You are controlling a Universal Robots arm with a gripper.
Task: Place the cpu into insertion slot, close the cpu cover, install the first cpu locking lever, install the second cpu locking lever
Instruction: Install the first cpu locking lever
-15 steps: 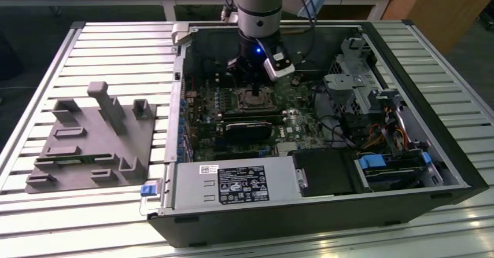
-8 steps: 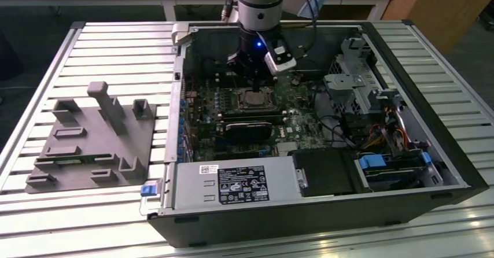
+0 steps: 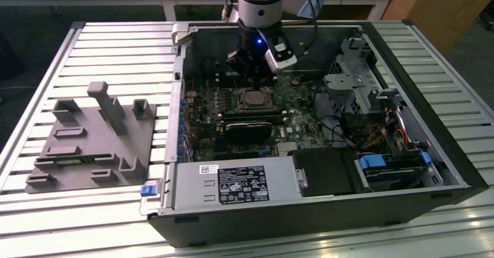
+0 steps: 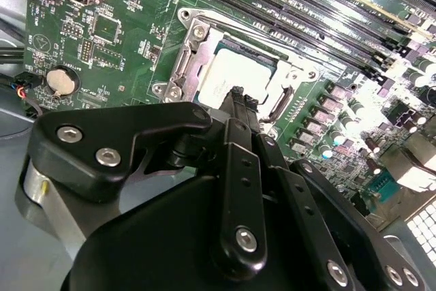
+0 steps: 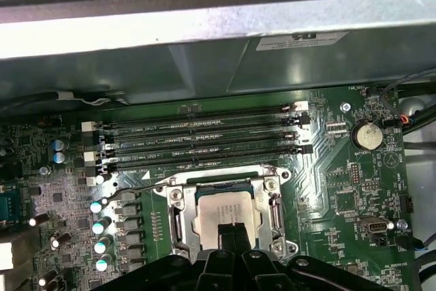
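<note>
Pale tan-silver cpu (image 5: 225, 210), silvery cpu cover (image 5: 178, 221), green motherboard (image 5: 340, 189), black claw (image 5: 232, 228), grey slatted table (image 3: 115, 38).

You find the tan square cpu (image 5: 221, 210) flat in the insertion slot (image 5: 165, 191) at the motherboard's (image 5: 334, 189) far end, silvery cpu cover (image 5: 275, 210) down around it.

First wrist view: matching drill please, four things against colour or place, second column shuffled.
Things:
1. cpu
2. memory slots
3. coin cell
4. gripper

Descriptions:
A. long, black
B. round, silvery
C. right at the cpu
D. square, tan face

Pairs: 1-D, 2-A, 3-B, 4-C
</note>
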